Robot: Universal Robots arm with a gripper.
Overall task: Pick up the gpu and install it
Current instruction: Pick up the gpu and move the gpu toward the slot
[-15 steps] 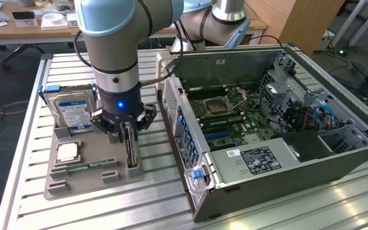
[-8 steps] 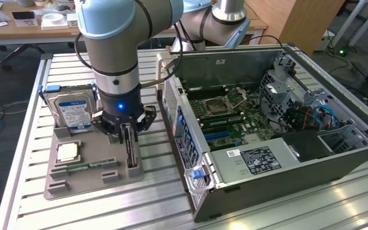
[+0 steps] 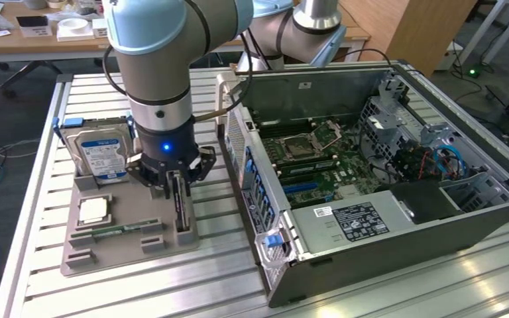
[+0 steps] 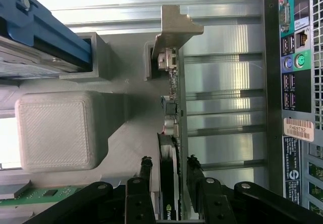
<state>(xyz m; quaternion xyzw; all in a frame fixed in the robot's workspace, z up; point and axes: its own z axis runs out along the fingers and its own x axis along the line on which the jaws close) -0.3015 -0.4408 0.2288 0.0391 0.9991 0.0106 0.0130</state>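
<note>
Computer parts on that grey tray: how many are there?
4: hard drive upright at the far end, processor midway, memory stick nearer the camera, gpu on edge between the open fingers. The arm may hide more.

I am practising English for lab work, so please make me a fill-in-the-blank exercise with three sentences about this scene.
1. The gripper straddles the ___, which stands on edge in the grey tray.
2. The hard drive standing in the tray carries a ___ label.
3. The memory stick lying in the tray is ___ in colour.
Missing words: gpu; blue; green.
</note>
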